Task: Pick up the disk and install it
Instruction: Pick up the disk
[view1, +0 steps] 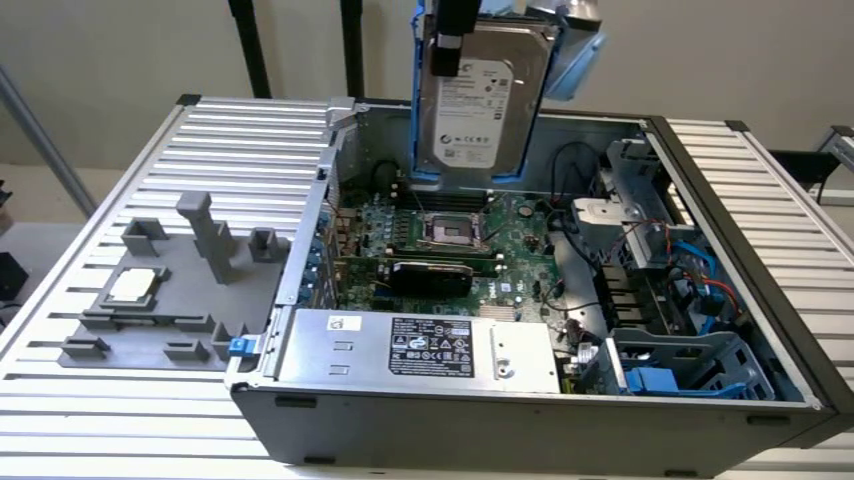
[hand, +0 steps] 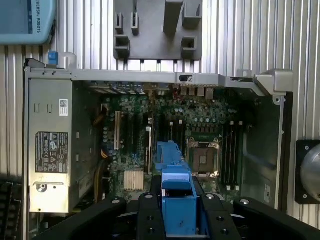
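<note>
The disk (view1: 481, 105) hangs upright above the open computer case (view1: 721, 200), over the far part of the motherboard. It is a silver-grey drive with a white label, and blue carrier rails run along its sides. My gripper (view1: 483, 30) is shut on its upper end, with a black finger (view1: 451, 45) pressed against the labelled face, left of its middle in the exterior view. In the wrist view the blue carrier rail (hand: 175, 190) runs out between the black fingers (hand: 220, 220) of the gripper (hand: 177, 217), with the motherboard (hand: 200, 125) far below it.
Inside the case sit the processor socket (view1: 451, 230), a silver power supply (view1: 420, 348) at the near wall and a drive cage with blue parts (view1: 681, 370) at the exterior view's right. A grey fixture (view1: 174, 290) holding a small square chip (view1: 134, 287) stands on the slatted table (view1: 107, 420).
</note>
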